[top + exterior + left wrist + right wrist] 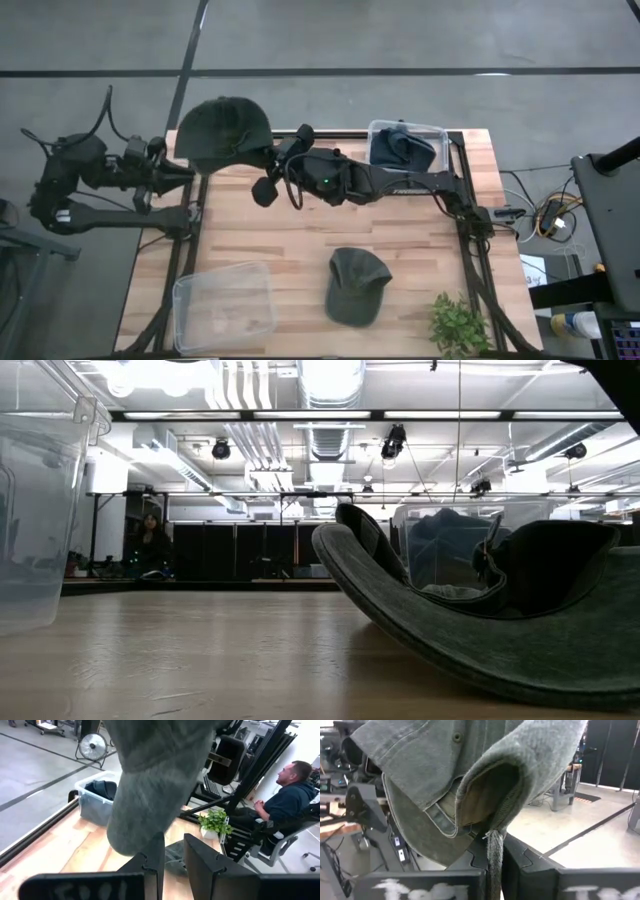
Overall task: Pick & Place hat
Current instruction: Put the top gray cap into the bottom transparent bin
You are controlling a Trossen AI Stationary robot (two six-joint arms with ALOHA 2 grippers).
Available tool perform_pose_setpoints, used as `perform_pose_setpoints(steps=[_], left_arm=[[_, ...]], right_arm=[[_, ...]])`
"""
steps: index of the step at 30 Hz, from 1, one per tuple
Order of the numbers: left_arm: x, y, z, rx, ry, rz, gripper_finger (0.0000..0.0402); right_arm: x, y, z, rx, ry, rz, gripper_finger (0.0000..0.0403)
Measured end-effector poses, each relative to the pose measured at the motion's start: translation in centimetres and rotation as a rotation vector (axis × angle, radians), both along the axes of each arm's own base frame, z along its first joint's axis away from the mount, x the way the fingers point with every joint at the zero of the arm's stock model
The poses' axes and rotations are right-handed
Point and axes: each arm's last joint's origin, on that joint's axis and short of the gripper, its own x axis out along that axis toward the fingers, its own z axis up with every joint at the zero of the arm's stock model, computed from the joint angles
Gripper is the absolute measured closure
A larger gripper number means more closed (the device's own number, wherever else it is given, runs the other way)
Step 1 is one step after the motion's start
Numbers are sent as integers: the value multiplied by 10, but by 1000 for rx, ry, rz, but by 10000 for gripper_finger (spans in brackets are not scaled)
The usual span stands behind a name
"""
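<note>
A dark green cap (225,130) is held at the table's far left corner, partly past the edge; my right gripper (272,158) is shut on it. It fills the right wrist view (470,775) and the left wrist view (155,785). My left gripper (188,172) is open (174,840) just left of the cap; I cannot tell whether a finger touches it. A second green cap (355,285) lies on its crown on the table near the front and shows close up in the low view (480,620). My right gripper pinches a narrow folded strip of the cap's lower rim (495,851) between its two fingers. The fingers come level from the table's right side. The crown with its top button (457,737) and the brim (420,835) stand beyond the fingertips, lifted clear of the table.
An empty clear bin (225,305) stands at the front left. A clear bin (405,145) with dark blue hats stands at the far right. A small green plant (460,325) is at the front right. A person (287,795) sits beyond the table.
</note>
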Motion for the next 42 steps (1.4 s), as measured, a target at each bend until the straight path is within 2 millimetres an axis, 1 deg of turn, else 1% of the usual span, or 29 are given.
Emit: perform_pose_setpoints(steps=[5, 9, 16, 23, 26, 38, 42], left_arm=[[3, 0, 2, 16, -12, -2, 337], [7, 2, 5, 50, -36, 35, 337], [18, 5, 5, 59, -4, 64, 337], [29, 8, 3, 71, 37, 98, 337], [29, 8, 3, 81, 40, 97, 337], [27, 7, 4, 91, 29, 92, 337], [25, 7, 4, 121, 27, 85, 337]], right_arm=[[0, -3, 3, 13, -36, -27, 390], [-1, -4, 2, 26, -43, -50, 390], [1, -5, 0, 50, -55, -64, 390], [1, -5, 0, 39, -42, -92, 390], [0, -5, -2, 19, -20, -136, 390], [0, -9, -2, -11, 2, -184, 390], [0, -10, -2, -12, -4, -186, 390]])
